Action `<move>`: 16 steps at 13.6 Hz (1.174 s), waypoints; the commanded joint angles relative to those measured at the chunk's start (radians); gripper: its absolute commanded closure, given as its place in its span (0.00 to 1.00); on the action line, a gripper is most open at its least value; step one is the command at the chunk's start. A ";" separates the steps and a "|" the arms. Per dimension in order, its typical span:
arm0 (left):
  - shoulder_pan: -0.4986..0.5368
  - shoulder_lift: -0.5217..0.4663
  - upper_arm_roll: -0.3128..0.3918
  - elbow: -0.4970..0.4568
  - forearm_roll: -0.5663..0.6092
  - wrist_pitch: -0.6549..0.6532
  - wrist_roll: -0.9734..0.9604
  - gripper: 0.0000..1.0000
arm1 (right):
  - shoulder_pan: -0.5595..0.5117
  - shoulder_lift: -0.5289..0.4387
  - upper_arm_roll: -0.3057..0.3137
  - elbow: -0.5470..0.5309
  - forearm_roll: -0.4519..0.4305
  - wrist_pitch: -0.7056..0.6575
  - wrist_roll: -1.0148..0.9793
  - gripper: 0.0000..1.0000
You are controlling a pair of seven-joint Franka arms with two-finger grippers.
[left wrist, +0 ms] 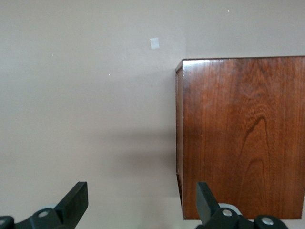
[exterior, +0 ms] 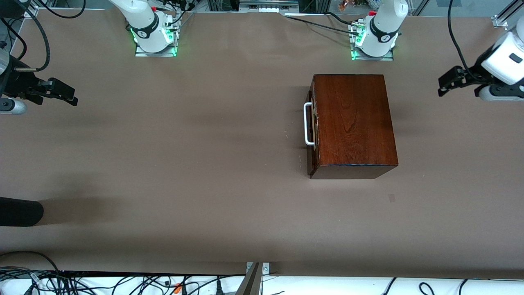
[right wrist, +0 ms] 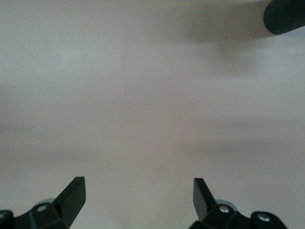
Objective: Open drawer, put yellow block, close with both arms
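Both end effectors, left (exterior: 444, 85) and right (exterior: 67, 95), hang open over the table (exterior: 204, 164). The drawer (exterior: 312, 123) is shut; missing its thin handle (exterior: 308, 124) could shove the box (exterior: 354, 119).

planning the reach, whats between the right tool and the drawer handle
Only bare table between the right tool and the handle, per the front view.

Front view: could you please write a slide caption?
Closed drawer in wooden box; both open hands, left and right, wait at table ends.
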 commanded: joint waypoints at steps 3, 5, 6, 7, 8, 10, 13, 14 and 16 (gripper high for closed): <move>-0.002 0.052 -0.008 0.074 -0.013 -0.013 -0.016 0.00 | -0.016 -0.003 0.009 0.010 0.019 -0.007 -0.009 0.00; -0.005 0.075 -0.008 0.096 -0.008 -0.010 -0.016 0.00 | -0.016 -0.003 0.009 0.010 0.019 -0.007 -0.009 0.00; -0.005 0.075 -0.008 0.096 0.001 -0.010 -0.014 0.00 | -0.016 -0.003 0.009 0.011 0.019 -0.006 -0.009 0.00; -0.005 0.075 -0.008 0.096 0.003 -0.011 -0.014 0.00 | -0.016 -0.003 0.009 0.011 0.019 -0.007 -0.009 0.00; -0.007 0.075 -0.008 0.096 0.003 -0.015 -0.014 0.00 | -0.016 -0.003 0.009 0.011 0.019 -0.007 -0.009 0.00; -0.007 0.075 -0.008 0.097 0.003 -0.015 -0.014 0.00 | -0.016 -0.003 0.009 0.010 0.019 -0.007 -0.008 0.00; -0.011 0.075 -0.010 0.099 0.003 -0.016 -0.014 0.00 | -0.016 -0.005 0.010 0.010 0.017 -0.007 -0.009 0.00; -0.010 0.075 -0.020 0.099 0.003 -0.018 -0.016 0.00 | -0.016 -0.003 0.010 0.011 0.017 -0.007 -0.011 0.00; -0.010 0.075 -0.022 0.099 0.003 -0.018 -0.016 0.00 | -0.016 -0.005 0.010 0.010 0.017 -0.009 -0.014 0.00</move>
